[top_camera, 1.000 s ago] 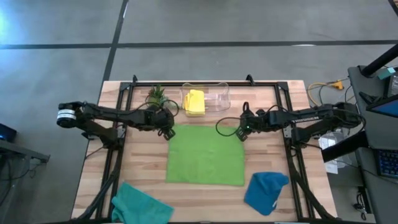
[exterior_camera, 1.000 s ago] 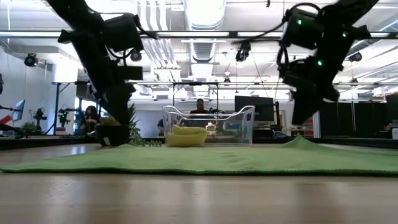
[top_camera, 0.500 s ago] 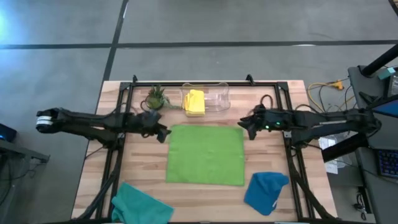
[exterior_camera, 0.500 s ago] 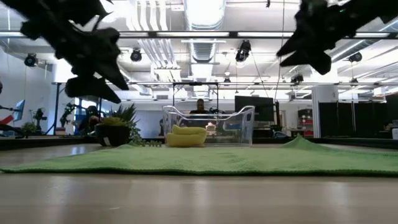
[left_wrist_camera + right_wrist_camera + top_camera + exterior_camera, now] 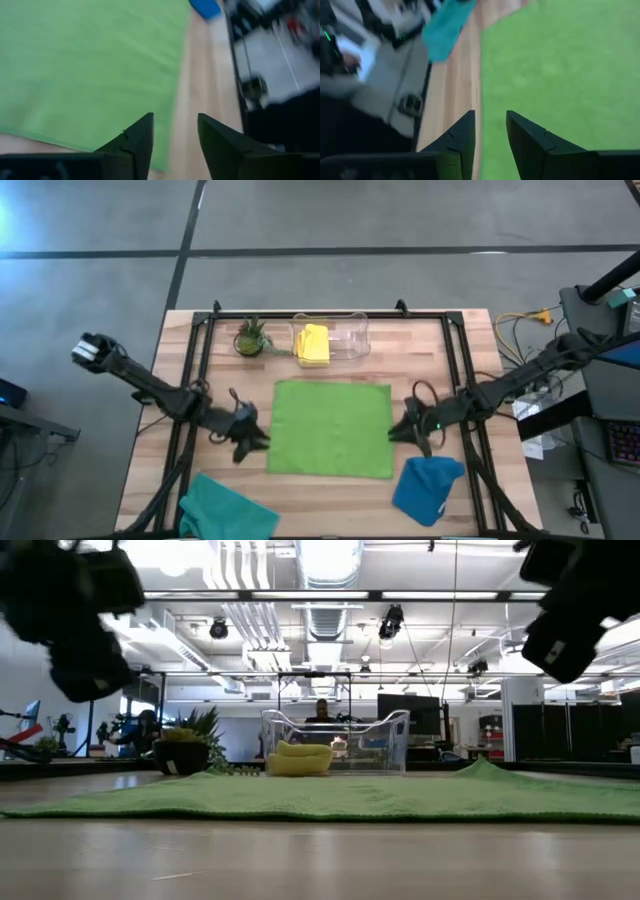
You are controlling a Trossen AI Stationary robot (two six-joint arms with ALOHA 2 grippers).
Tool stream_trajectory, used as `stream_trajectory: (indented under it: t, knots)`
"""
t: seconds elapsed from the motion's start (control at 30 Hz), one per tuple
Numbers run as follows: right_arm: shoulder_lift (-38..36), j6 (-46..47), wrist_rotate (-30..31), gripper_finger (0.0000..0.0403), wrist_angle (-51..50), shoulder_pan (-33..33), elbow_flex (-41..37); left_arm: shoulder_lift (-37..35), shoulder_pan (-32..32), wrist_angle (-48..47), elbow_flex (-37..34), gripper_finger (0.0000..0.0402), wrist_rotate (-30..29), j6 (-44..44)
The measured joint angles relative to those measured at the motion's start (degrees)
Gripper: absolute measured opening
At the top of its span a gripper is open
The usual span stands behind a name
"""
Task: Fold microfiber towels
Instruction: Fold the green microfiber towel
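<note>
**Both hands released beside the flat lime green towel**

The lime green towel [image 5: 331, 428] lies spread flat at the centre of the table [image 5: 440, 360]. It is smooth, with all four edges on the wood.

The left hand [image 5: 247, 442] moves above the table at the towel's left edge, close to the near-left corner. Its fingers [image 5: 137, 142] are parted and grasp nothing; towel edge and bare wood show in the gap between them.

The right hand [image 5: 403, 430] also moves above the table at the towel's right edge, about midway along it. Its fingers [image 5: 462, 135] are likewise parted and empty, with the towel edge running between them.

The yellow towel [image 5: 314, 344] lies folded inside the clear bin [image 5: 352, 338] at the far edge of the table. The potted plant [image 5: 250, 337] stands just left of the bin.

The teal towel [image 5: 225, 510] lies crumpled at the near-left corner of the table. The blue towel [image 5: 428, 488] lies bunched at the near right, close to the right hand.
</note>
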Motion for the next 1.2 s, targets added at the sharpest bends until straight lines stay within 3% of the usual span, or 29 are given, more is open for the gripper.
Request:
stream_trajectory:
  t: [0.27, 0.6, 0.87, 1.2]
  knots:
    - [16.33, -3.38, 10.33, 0.0102, -8.96, 12.15, 10.2, 12.7, -10.75, -5.85, 7.58, 0.0094, -3.7, 5.99]
    - [33.17, -3.88, 11.63, 0.0105, -9.73, 16.32, 18.08, 26.97, -11.24, -10.11, 14.65, 0.0111, -5.46, 18.87]
    - [37.61, -3.26, 11.58, 0.0131, -9.73, 16.15, 19.13, 30.6, -11.24, -8.96, 14.64, 0.0121, -5.39, 20.08]
    - [38.53, -1.72, 11.95, 0.0134, -12.5, 16.15, 18.9, 33.67, -10.93, -4.7, 14.49, 0.0121, -5.43, 24.01]
